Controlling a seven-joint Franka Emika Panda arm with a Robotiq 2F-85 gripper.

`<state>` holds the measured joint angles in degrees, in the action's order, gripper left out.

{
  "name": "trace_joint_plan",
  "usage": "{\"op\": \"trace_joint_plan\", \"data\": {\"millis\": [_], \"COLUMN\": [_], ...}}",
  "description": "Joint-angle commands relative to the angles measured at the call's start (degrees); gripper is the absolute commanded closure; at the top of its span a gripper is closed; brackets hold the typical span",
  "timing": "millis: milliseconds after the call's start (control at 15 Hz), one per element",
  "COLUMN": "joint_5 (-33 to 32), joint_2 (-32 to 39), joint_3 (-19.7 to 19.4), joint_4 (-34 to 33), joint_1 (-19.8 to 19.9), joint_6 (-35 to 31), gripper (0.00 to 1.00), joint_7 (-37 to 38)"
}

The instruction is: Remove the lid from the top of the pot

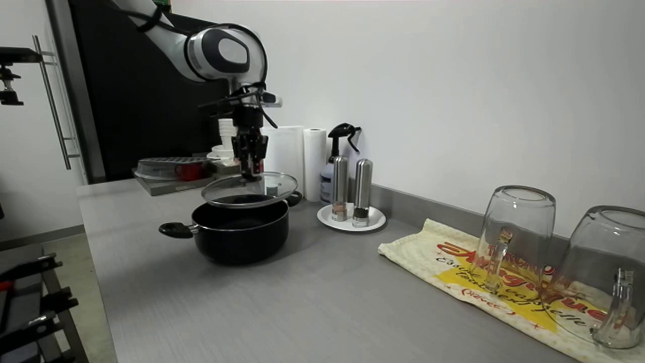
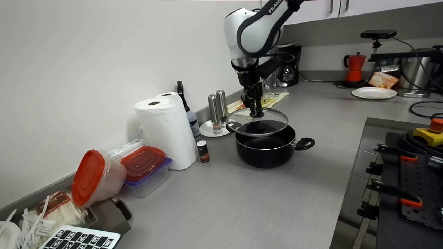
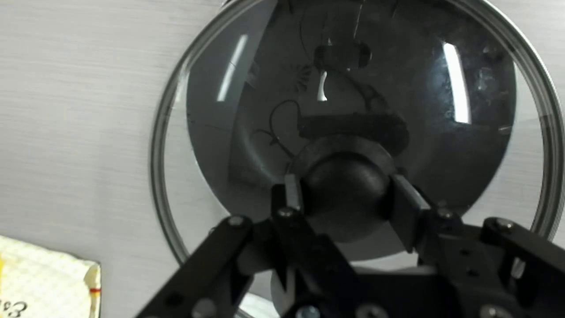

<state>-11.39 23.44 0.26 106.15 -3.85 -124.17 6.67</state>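
- My fingers (image 3: 408,210) are narrow, pressed in around the black knob (image 3: 346,190), one on each side, so I judge that I carry the lid (image 2: 258,124) by its centre
- The lid hangs just below my fingers and over the pot (image 2: 264,156), apparently clear of it in both exterior views; whether it hangs quite level I cannot tell
- Lower beneath my fingers, the pot stands upright on the counter (image 2: 225,207), its short handles (image 2: 304,144) reaching out to either side
- From my fingers toward the wall (image 1: 453,101), a white plate (image 1: 378,220) with two silver grinders (image 1: 363,187) stands near the pot, so swinging the lid that way risks a knock
- I expect the glass to be stiff, smooth, of moderate weight and easily chipped, above all if its thin rim (image 3: 157,168) strikes something hard
- The knob is the right place to hold: central, so the weight should balance, and small enough for my fingers, while the lid's full width looks too much to span
- The knob's rounded sides may let the lid swivel or tip, so I want a firm squeeze, a slow move sideways, away from the wall, and a flat setting-down on the counter
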Motion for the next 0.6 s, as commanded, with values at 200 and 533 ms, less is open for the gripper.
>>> {"op": "trace_joint_plan", "data": {"millis": [200,533], "joint_5": [-2.9,-4.9], "joint_2": [-7.0,-8.7], "joint_3": [1.3,5.3], "joint_4": [-0.3,1.4], "joint_1": [-3.9,-9.1], "joint_6": [1.5,1.0], "gripper": [0.76,0.76], "joint_7": [1.6,3.3]}}
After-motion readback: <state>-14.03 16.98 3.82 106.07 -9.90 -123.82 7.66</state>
